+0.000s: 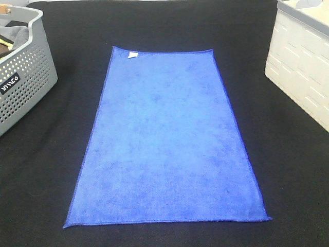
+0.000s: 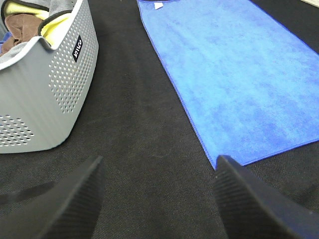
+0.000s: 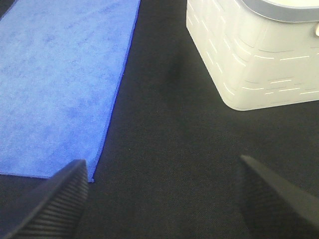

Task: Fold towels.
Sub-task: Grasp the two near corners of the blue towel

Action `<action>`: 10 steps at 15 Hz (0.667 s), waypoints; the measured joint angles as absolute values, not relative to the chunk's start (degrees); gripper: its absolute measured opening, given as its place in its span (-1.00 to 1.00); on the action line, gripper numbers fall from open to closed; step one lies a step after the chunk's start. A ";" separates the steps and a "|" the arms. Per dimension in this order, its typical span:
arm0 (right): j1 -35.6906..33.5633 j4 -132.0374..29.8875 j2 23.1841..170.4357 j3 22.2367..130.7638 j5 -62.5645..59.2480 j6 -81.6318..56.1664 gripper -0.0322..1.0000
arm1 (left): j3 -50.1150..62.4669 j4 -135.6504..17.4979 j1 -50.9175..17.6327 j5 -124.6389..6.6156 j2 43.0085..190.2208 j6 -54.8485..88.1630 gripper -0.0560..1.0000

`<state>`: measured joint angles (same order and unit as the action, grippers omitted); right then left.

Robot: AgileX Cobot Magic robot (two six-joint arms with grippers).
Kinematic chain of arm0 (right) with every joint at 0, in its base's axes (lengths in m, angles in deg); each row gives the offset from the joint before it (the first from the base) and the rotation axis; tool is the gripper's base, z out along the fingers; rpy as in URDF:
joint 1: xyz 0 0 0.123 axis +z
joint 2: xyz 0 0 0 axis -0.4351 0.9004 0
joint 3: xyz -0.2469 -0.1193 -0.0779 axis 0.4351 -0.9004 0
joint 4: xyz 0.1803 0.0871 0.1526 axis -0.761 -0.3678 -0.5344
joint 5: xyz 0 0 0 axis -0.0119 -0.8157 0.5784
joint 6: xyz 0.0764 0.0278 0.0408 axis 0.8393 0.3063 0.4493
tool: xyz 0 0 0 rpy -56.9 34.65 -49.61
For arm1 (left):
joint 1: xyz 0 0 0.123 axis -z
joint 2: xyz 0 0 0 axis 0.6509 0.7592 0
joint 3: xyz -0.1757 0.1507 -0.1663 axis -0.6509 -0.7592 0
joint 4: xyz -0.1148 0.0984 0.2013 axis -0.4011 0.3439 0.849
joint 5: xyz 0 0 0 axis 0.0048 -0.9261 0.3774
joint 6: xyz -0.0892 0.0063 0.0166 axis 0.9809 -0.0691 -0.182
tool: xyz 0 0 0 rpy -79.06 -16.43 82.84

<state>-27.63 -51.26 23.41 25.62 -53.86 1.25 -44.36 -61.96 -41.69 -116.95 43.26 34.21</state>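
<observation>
A royal-blue towel [image 1: 167, 139] lies spread flat on the black table, long side running away from me, with a small white tag [image 1: 132, 54] at its far left corner. It also shows in the left wrist view [image 2: 239, 74] and the right wrist view [image 3: 60, 79]. Neither gripper shows in the exterior high view. My left gripper [image 2: 157, 199] is open and empty over black cloth, near the towel's near left corner. My right gripper [image 3: 164, 199] is open and empty, near the towel's near right corner.
A grey perforated basket [image 1: 25, 77] with cloths inside stands at the left edge; it also shows in the left wrist view [image 2: 45, 94]. A white bin [image 1: 303, 67] stands at the right edge, seen too in the right wrist view [image 3: 249, 55]. Black table cloth [image 1: 288, 170] surrounds the towel.
</observation>
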 joint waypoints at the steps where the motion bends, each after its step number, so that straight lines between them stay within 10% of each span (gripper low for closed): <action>1: -27.63 -51.26 23.41 25.62 -53.86 1.25 0.55 | -44.36 -62.08 -41.69 -116.95 43.26 34.21 0.27; 10: -27.63 -51.37 24.96 25.90 -51.28 2.74 0.54 | -44.19 -66.09 -41.69 -106.64 43.26 38.17 0.27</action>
<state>-27.63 -51.37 24.96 25.90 -51.28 2.74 -44.19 -66.09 -41.69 -106.64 43.26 38.17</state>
